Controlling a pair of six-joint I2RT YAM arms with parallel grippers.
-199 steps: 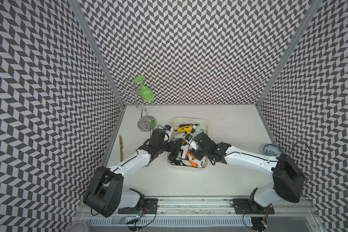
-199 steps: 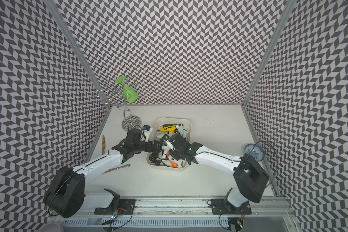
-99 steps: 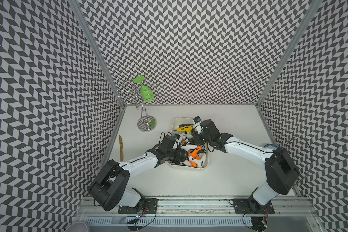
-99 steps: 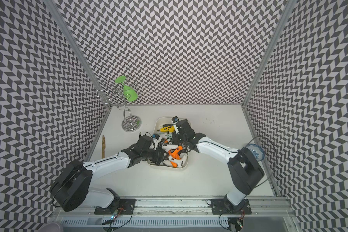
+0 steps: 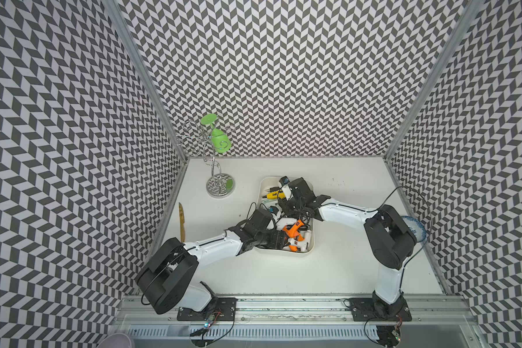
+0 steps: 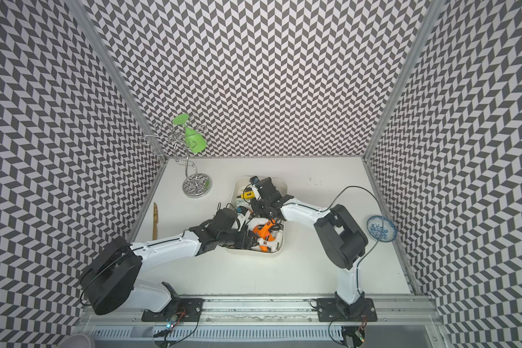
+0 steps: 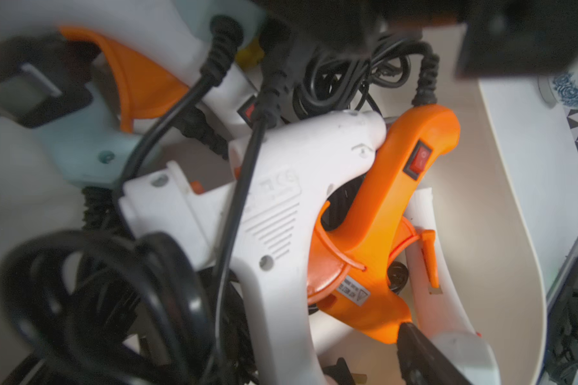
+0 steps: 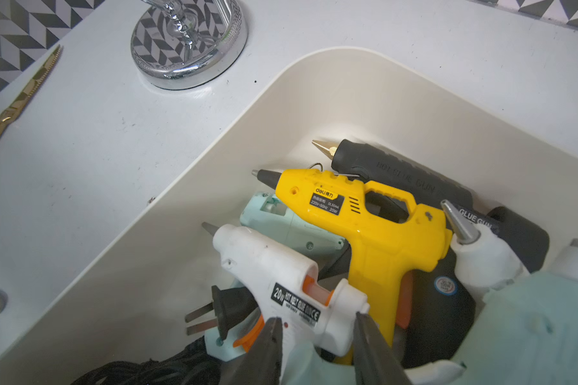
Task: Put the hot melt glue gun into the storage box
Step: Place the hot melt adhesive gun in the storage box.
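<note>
One mint glue gun [image 8: 531,333] (in right hand [image 8: 317,318]) over storage box [image 8: 281,133].

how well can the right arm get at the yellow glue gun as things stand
Probably not yet: the yellow glue gun lies mostly uncovered on top, just ahead, but the right pincer seems to grip a mint glue gun.

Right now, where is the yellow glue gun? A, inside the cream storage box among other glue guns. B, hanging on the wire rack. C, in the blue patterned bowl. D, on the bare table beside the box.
A: the right wrist view shows the yellow glue gun lying inside the storage box, right next to a black glue gun.
</note>
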